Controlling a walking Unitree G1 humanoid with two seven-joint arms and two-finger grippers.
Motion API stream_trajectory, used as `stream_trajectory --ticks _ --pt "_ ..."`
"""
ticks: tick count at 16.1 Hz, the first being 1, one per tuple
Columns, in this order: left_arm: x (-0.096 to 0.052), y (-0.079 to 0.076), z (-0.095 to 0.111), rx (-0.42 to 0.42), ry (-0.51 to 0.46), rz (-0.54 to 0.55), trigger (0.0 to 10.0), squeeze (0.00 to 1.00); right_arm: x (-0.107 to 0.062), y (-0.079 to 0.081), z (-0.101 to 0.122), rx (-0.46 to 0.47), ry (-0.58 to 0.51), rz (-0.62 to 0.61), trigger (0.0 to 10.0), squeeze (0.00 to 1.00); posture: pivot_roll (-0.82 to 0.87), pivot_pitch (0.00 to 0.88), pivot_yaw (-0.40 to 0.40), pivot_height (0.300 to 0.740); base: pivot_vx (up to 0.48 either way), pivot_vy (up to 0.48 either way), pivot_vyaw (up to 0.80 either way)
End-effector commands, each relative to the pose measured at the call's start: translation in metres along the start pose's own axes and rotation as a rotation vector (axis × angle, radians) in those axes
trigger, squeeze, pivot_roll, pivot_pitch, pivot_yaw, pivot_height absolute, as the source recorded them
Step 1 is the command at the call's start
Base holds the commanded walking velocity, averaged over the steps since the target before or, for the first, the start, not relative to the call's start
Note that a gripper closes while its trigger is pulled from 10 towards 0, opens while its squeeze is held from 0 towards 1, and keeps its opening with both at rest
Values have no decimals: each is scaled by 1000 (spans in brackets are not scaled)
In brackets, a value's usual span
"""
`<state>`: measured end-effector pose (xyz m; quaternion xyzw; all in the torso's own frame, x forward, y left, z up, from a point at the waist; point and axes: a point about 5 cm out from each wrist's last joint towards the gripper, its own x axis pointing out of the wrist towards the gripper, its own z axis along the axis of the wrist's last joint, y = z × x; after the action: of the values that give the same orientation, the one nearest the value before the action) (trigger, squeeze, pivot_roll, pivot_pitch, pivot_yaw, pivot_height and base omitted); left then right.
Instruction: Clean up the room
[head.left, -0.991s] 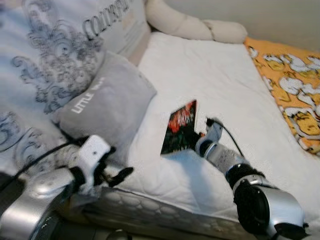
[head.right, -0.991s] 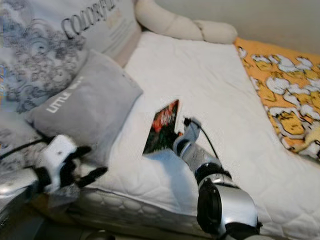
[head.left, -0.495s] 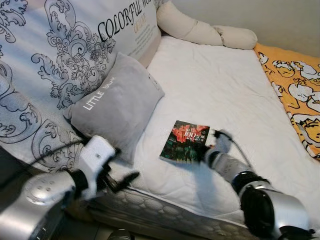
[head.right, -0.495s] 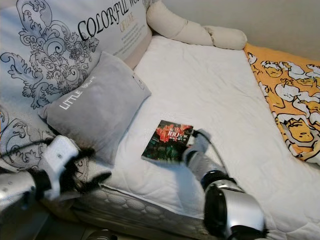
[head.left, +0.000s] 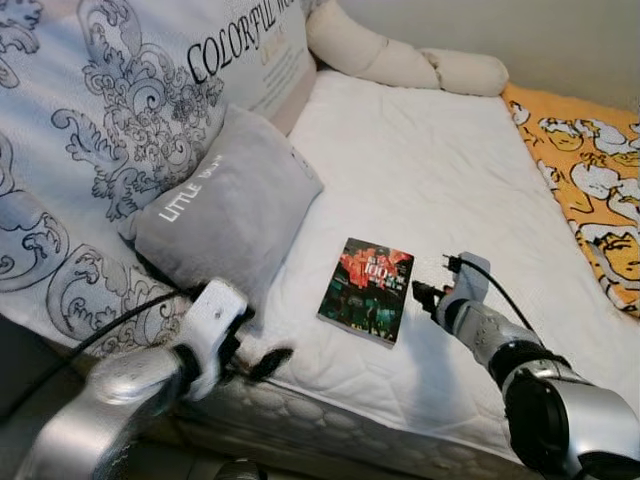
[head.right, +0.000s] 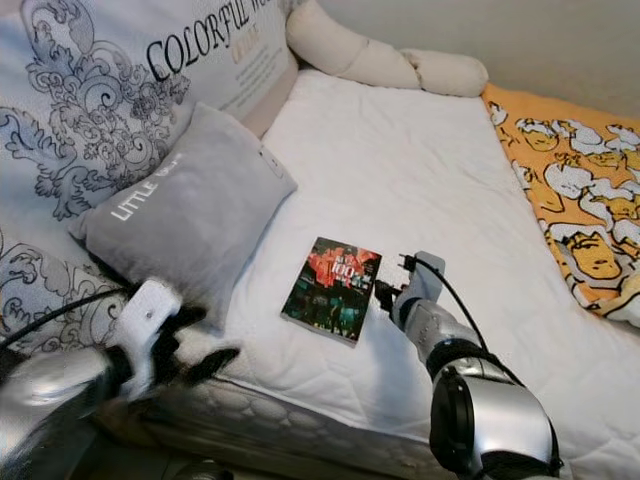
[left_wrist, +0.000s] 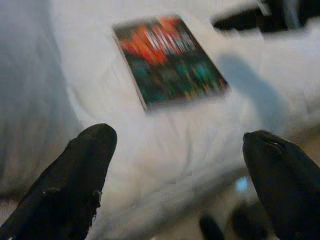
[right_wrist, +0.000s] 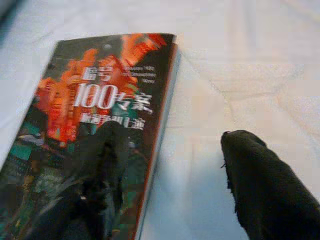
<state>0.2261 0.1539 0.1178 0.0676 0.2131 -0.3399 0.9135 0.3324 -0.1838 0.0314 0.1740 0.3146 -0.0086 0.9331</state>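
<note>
Glossy rectangular book (head.left: 367, 290) marked "100" laid flat on quilted white bed (head.left: 430, 170), right gripper (head.left: 421, 292) parted beside it, left gripper (left_wrist: 180, 165) parted, grey cushion (head.left: 225, 215) lettered "LITTLE".

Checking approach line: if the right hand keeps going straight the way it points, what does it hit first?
Most likely the book: the right hand points at its near edge, fingers open. Depth is unclear.

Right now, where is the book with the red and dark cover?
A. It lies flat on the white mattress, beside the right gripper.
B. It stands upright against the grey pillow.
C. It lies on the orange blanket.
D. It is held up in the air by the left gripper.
A. The book lies flat on the white mattress, with the open right gripper just beside its edge and not gripping it.
</note>
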Motion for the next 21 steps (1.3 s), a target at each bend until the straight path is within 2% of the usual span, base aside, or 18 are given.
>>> stream_trajectory --ticks 1,4,5,6,7,8,10,13,16,18,21 --pt "9 3 3 -3 -38 45 10000 0 -2 -7 9 -58 -58 3 10000 1000 94 0 -49 740 0 0 0" --pt "33 14 9 -45 -112 155 10000 0 -6 -10 17 -114 -165 49 10000 1000 4 0 3 740 0 0 0" --pt "36 18 10 -56 -123 183 10000 0 -8 -11 18 -143 -191 46 10000 1000 -12 0 12 740 0 0 0" --pt "42 30 13 -79 -149 278 10000 0 -14 -13 21 -219 -286 29 10000 1000 -40 0 23 740 0 0 0" --pt "43 32 13 -85 -153 295 10000 0 -17 -13 21 -224 -312 29 10000 1000 -40 0 23 740 0 0 0" --pt "43 36 14 -86 -165 320 10000 0 -24 -9 22 -293 -386 24 10000 1000 -40 0 17 740 0 -431 0" --pt "42 39 14 -77 -179 357 10000 0 -34 -1 22 -223 -458 40 10000 1000 -18 0 -8 740 0 -480 0" --pt "40 46 8 -84 -168 415 10000 0 -44 14 18 -204 -499 92 10000 1000 -10 0 -15 740 0 -480 0" --pt "41 52 4 -84 -151 449 10000 0 -51 13 14 -203 -496 49 10000 1000 -12 0 -20 740 0 -480 0" --pt "42 56 2 -94 -151 478 10000 0 -50 14 11 -247 -471 51 10000 1000 -9 0 -33 740 0 -480 0" --pt "46 63 5 -77 -157 491 10000 0 -45 23 14 -261 -463 71 10000 1000 -22 0 -28 740 0 -480 0"
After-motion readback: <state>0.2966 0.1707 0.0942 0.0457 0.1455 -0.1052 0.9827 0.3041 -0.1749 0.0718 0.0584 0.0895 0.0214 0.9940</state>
